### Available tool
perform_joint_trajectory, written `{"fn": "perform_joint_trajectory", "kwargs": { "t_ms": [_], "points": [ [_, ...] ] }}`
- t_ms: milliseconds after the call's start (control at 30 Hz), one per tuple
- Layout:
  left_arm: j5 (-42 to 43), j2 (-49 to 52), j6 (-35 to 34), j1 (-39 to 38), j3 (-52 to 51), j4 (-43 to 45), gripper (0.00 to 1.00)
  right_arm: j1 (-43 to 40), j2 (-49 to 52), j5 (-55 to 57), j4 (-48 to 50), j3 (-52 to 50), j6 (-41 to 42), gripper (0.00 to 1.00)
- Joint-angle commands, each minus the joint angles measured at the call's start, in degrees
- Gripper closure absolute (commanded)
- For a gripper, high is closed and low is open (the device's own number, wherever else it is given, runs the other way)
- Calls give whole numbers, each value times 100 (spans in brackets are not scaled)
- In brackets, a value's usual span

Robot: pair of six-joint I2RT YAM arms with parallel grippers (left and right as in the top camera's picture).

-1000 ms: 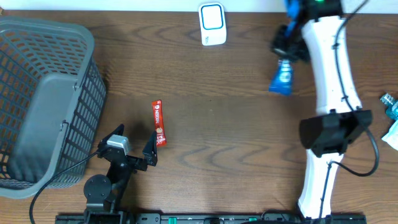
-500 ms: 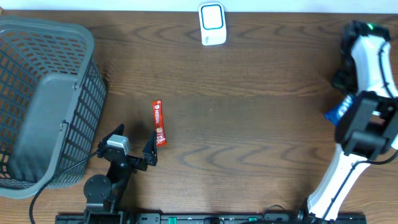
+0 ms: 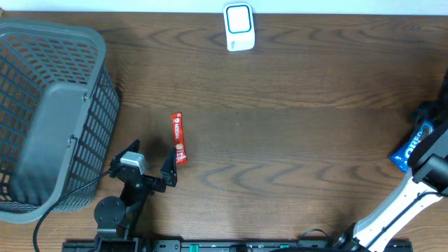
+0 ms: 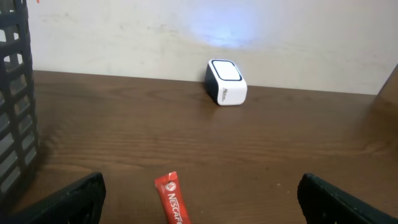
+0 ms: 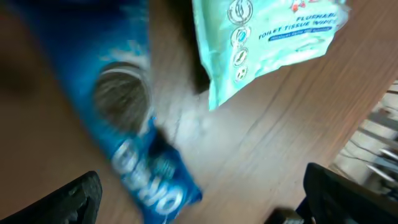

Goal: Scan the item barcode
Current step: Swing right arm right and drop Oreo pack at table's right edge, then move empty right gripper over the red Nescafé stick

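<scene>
Right gripper (image 5: 199, 186), spread apart, is seemingly releasing the pack (image 3: 408, 150) at the table's right edge; left gripper (image 3: 150, 158), also apart, should grasp the stick (image 3: 178, 138) next.

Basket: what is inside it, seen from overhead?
Inside the basket only its bare grey floor shows, no item. The mesh walls cover the floor's edges, so something small there cannot be ruled out.

NESCAFE on red sachet (image 4: 173, 200), OREO on blue packet (image 5: 144, 184).

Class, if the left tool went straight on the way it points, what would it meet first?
Probably the red Nescafe sachet just ahead. Its height is unclear, so it might pass over toward the white scanner.
</scene>
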Motion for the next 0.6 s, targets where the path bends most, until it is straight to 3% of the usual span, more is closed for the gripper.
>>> {"fn": "perform_joint_trajectory", "kwargs": {
  "t_ms": [0, 167, 267, 400, 567],
  "points": [
    [50, -37, -52, -13, -105, -188, 2, 229, -149, -981, -400, 944, -197, 1],
    [50, -37, -52, -13, -105, -188, 2, 1019, -372, -2465, -1283, 1943, -284, 1],
    [48, -37, -52, -13, -105, -188, 2, 1729, -501, -3471, -1270, 1947, -376, 1],
    [48, -37, -52, -13, -105, -188, 2, 2743, -444, -4253, -1040, 1891, -376, 1],
    [48, -37, -52, -13, -105, -188, 2, 4232, -389, -4273, -190, 1508, -376, 1]
  ]
}}
